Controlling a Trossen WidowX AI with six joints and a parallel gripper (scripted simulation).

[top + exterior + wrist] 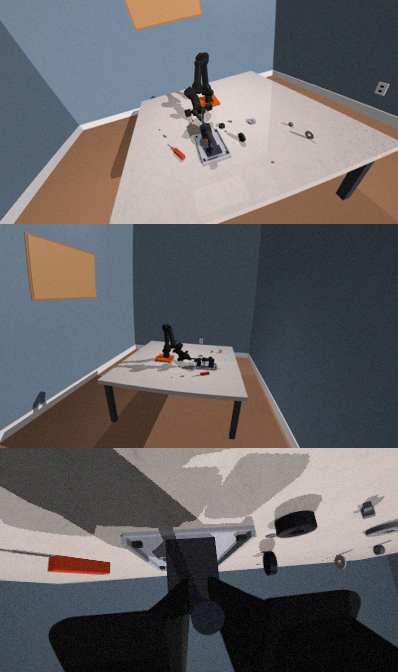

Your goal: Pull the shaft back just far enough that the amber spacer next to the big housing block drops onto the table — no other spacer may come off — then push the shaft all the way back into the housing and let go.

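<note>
Pincer point(200, 115) point(190, 358) point(197, 583) nearly closed, only a narrow gap left, clamped on the shaft point(201, 119) point(193, 358) point(207, 618); the shaft runs out ahead of the pincer toward the blocks on the pale base plate point(201, 158) point(207, 368) point(150, 536). Near block point(198, 362) point(192, 555) comes first, big housing block point(214, 150) point(211, 362) farthest from the pincer. Amber spacer point(207, 140) point(204, 364) shows as a small patch between the two, ahead of the pincer — too small to tell if it still hangs on the shaft or is loose.

Step in hand, my read: the careful pull-back. Draw straight back along the shaft's own line, no lift, no twist; a tilt could bind it in the near block or drag the spacer along. Go in small bits, watch the amber, stop as soon as it drops — overshoot risks shedding another spacer. Keep the squeeze firm; if the shaft slips, pincer travel no longer equals shaft travel. Once it's down, check it lies clear of the bore line, then push forward on the same axis until seated, and only then open. Red screwdriver point(179, 154) point(205, 373) point(79, 565) sits off to one side, well apart from the pincer; leave it.
</note>
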